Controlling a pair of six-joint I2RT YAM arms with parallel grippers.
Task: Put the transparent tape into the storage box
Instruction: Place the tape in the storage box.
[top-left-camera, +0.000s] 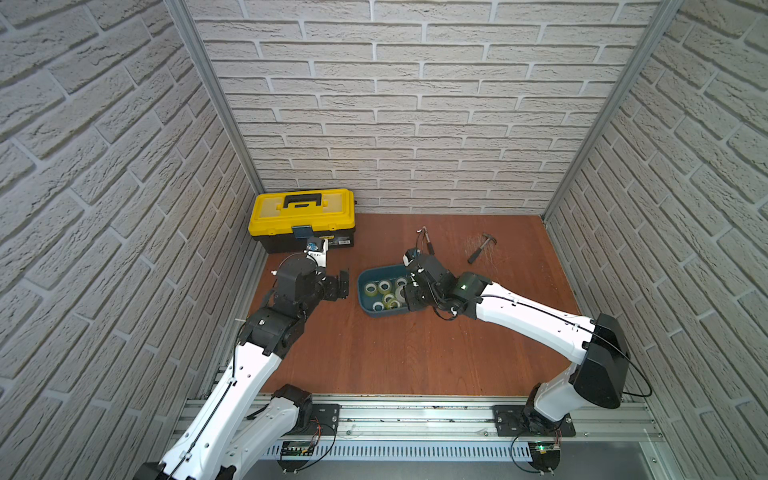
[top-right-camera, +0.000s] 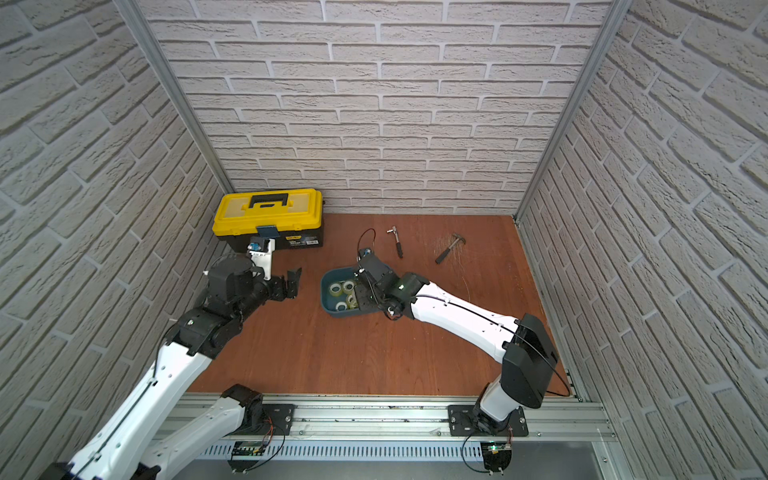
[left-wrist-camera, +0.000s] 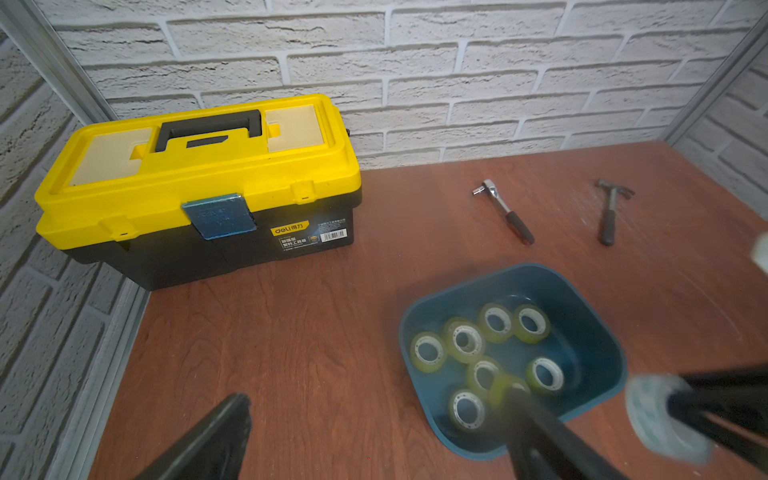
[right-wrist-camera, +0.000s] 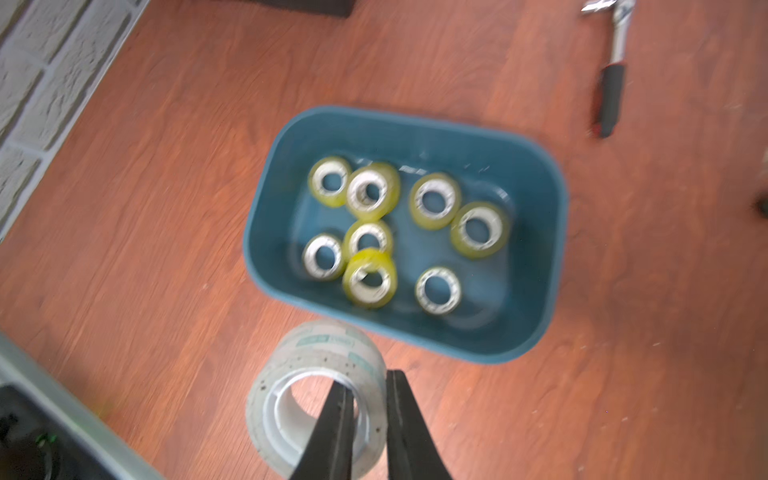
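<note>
While the right claw (right-wrist-camera: 368, 380) pinches its wall, transparent tape (right-wrist-camera: 320, 353), cloudy, white-cored.

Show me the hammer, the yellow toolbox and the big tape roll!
hammer (left-wrist-camera: 609, 220): left wrist view, on its handle.
yellow toolbox (left-wrist-camera: 199, 174): left wrist view, on the lid's front.
big tape roll (right-wrist-camera: 324, 353): right wrist view, on its outer wrap.

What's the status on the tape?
Right gripper shut on clear tape roll. Left gripper open, clear of storage box. Roll near box rim, not in yet. Small rolls crowd the box floor.
</note>
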